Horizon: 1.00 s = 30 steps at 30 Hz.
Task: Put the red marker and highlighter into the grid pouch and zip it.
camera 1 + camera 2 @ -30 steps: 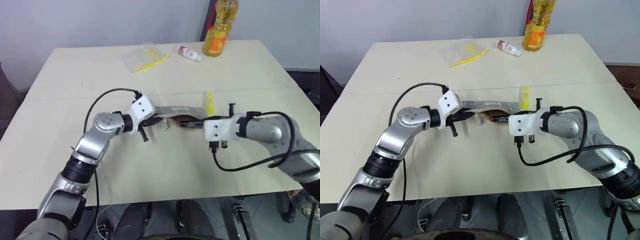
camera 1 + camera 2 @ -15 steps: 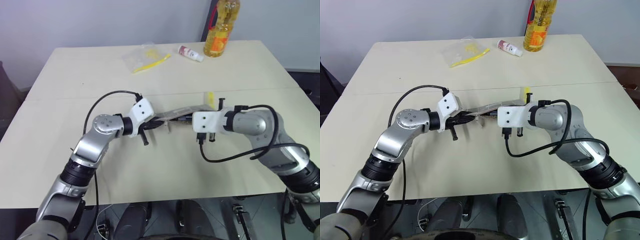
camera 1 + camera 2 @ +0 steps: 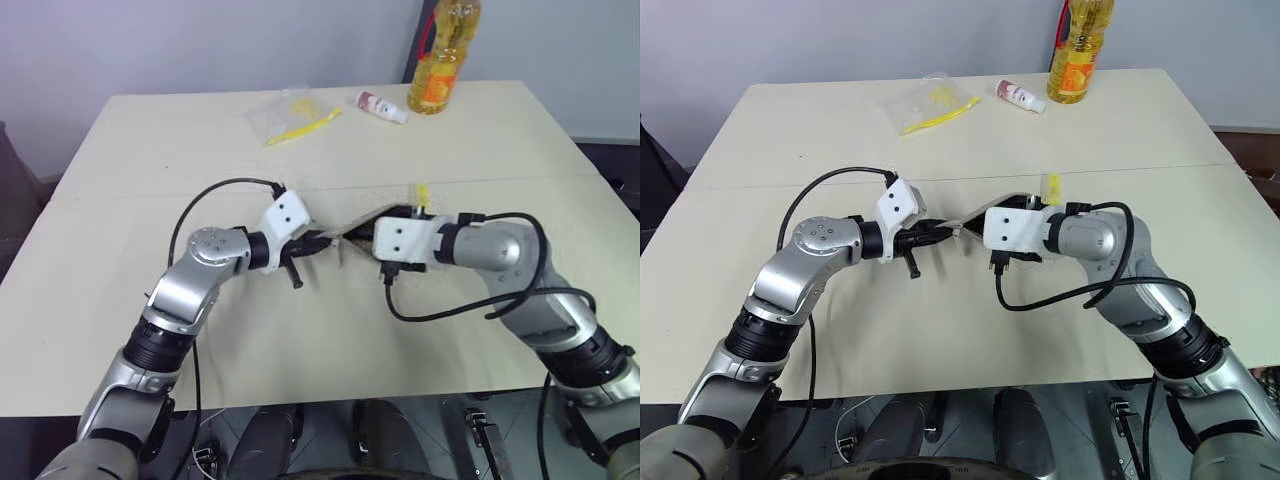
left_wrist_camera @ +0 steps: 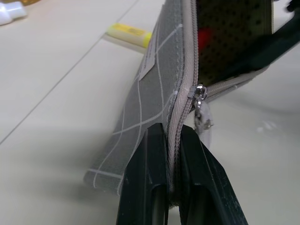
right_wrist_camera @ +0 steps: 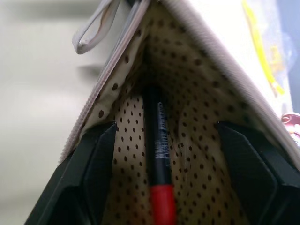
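The grid pouch is grey with white lines and is held up off the table at its middle, between both arms. My left gripper is shut on its zip edge, just below the zip pull. My right gripper is open, its two fingers spread inside the pouch's mouth against the dotted lining. The red marker lies inside the pouch, red end toward my right wrist. The yellow highlighter lies on the table just behind the pouch.
At the table's far edge stand an oil bottle, a small white tube with a red label and a clear bag with a yellow zip strip. A black cable loops from each wrist.
My right gripper has moved left to the pouch, opened and gone into its mouth. The pouch's right end has lifted off the table. My left gripper has kept its hold.
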Motion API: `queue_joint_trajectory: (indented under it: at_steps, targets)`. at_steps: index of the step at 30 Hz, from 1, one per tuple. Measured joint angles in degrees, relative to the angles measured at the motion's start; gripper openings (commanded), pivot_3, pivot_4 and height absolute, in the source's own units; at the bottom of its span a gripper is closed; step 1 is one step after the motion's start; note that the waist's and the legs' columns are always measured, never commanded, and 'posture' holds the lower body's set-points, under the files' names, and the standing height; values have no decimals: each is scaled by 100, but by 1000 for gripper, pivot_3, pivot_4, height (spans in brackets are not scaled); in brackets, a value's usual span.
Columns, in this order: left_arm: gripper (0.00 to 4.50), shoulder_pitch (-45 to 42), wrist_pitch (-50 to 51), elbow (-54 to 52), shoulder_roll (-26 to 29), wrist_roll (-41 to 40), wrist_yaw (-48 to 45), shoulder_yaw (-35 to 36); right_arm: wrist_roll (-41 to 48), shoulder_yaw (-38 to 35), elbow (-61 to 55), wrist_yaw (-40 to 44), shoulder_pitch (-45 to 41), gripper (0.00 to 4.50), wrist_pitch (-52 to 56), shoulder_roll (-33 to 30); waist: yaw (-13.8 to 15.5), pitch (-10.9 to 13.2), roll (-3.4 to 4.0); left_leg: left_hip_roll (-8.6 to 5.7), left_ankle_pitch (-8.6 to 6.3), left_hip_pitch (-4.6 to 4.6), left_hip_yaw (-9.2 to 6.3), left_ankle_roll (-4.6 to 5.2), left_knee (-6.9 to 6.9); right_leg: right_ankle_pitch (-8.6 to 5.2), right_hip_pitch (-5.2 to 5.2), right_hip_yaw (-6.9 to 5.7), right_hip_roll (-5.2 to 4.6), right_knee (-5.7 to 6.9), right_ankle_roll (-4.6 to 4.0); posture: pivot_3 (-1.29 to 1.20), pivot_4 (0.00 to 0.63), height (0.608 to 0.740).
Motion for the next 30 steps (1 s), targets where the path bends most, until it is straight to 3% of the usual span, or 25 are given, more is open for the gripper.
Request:
queue_joint_trajectory:
  at_steps: [10,19,30]
  targets:
    - [0,-276,33,841,-212,162,1086,523,2376,-2134,-506,-171,-155,3226,1497,954,-1,0,0,0,0,0,-2,0,1,3,-2,0,2,5,4,0,150,740]
    - [0,-502,112,1438,-393,452,2052,836,2130,-2450,1454,-2379,-181,3226,2233,1797,-10,-3,1,-2,4,3,2,-5,-5,6,-14,5,0,27,2,0,150,740]
    - [0,-556,112,1553,-907,565,2535,841,1827,-2434,3982,-4097,-777,3226,1222,2522,-42,-4,2,-4,9,3,4,-12,-3,9,-19,6,5,43,3,0,150,740]
